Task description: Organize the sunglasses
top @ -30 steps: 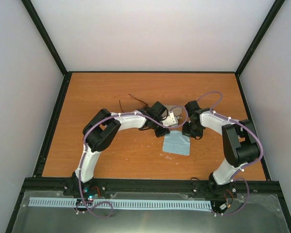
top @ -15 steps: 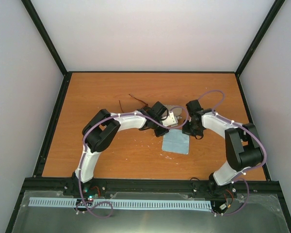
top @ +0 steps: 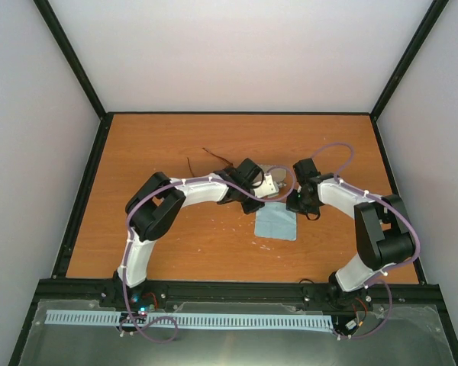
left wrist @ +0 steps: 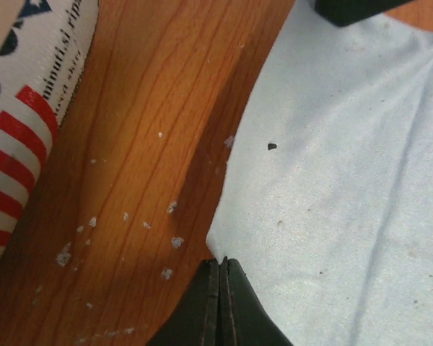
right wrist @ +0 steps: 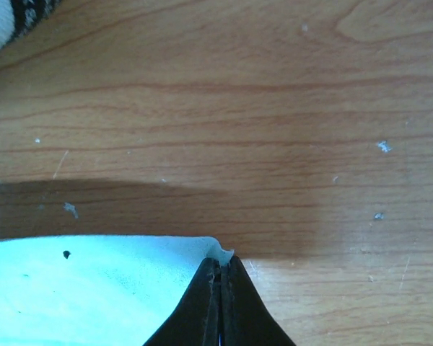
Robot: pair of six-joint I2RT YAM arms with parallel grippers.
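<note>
The left claw (left wrist: pixel 220 270) and right claw (right wrist: pixel 220 270) each clamp a corner of the cloth (left wrist: pixel 346 180). Raise both evenly so you keep it taut. The sunglasses (top: pixel 214 155) lie on the table (top: pixel 153 137) at the cloth's 11 o'clock.

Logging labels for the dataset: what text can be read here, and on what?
"minuti.si ripa": on the case, cut off at the frame edge.
Second line beside it: too blurred to read.
No text on the cloth.
</note>
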